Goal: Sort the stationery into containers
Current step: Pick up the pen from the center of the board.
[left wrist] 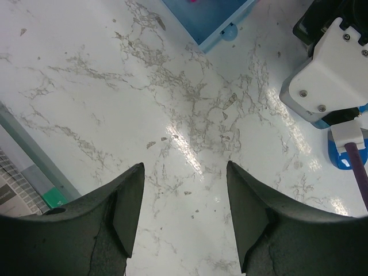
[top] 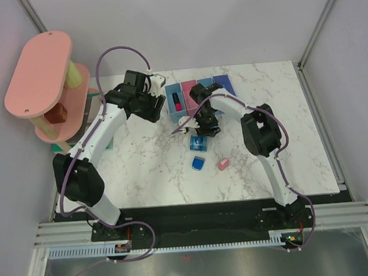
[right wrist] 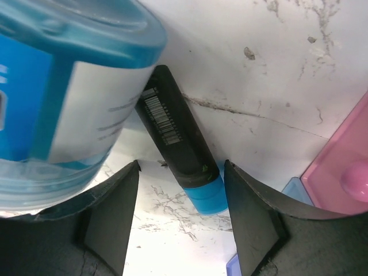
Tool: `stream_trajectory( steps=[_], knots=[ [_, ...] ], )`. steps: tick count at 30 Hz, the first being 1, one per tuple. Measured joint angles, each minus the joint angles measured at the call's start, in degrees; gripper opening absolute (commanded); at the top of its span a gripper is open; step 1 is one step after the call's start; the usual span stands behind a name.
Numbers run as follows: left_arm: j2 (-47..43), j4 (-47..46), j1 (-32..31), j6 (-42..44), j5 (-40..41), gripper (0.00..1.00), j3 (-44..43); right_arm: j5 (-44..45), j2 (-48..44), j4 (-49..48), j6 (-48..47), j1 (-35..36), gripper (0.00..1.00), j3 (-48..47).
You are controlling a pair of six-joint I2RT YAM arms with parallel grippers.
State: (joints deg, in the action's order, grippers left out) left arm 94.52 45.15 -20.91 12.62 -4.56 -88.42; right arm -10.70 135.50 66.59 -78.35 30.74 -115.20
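At centre frame, the right gripper (right wrist: 181, 168) is straddling a smooth black marker (right wrist: 172, 135) lying on the table, fingers spread, apparently lining up a grasp beside the glossy round roll (right wrist: 57, 86). The left gripper (left wrist: 184, 172) is hovering open-fingered and empty over veined marble (left wrist: 172, 115), near the plastic bins (top: 224, 84) at upper centre.

Bins (top: 226, 84) behind roll (right wrist: 57, 98), marker (right wrist: 178, 144) beside roll, wedge (top: 198, 164) left of eraser (top: 223, 164)

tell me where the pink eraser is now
In the top view the pink eraser lies on the marble table, just right of the blue wedge block, near the table's middle.
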Motion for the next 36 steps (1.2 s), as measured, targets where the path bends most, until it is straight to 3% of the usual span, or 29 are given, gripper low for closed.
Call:
stream_trajectory(
  steps=[8, 17, 24, 30, 36],
  knots=[
    [-1.7, 1.0, 0.0, 0.0, 0.0, 0.66, 0.0, -1.1, -1.9, 0.0, 0.5, -0.1, 0.56, 3.2],
    [-3.5, 1.5, 0.0, 0.0, 0.0, 0.66, 0.6, -3.1, -4.2, 0.1, 6.3, -0.2, 0.24, 7.5],
    [-4.3, 1.6, 0.0, 0.0, -0.1, 0.66, 1.8, -4.5, -4.3, -2.5, 19.0, -1.0, 0.03, 7.5],
    [-5.9, 1.8, 0.0, 0.0, -0.4, 0.66, 2.9, -7.6, -4.4, -4.7, 31.4, -3.2, 0.0, 7.4],
    [-6.5, 1.9, 0.0, 0.0, -0.5, 0.66, 2.9, -6.0, -4.6, -4.7, 37.1, -4.5, 0.0, 7.0]
  ],
)
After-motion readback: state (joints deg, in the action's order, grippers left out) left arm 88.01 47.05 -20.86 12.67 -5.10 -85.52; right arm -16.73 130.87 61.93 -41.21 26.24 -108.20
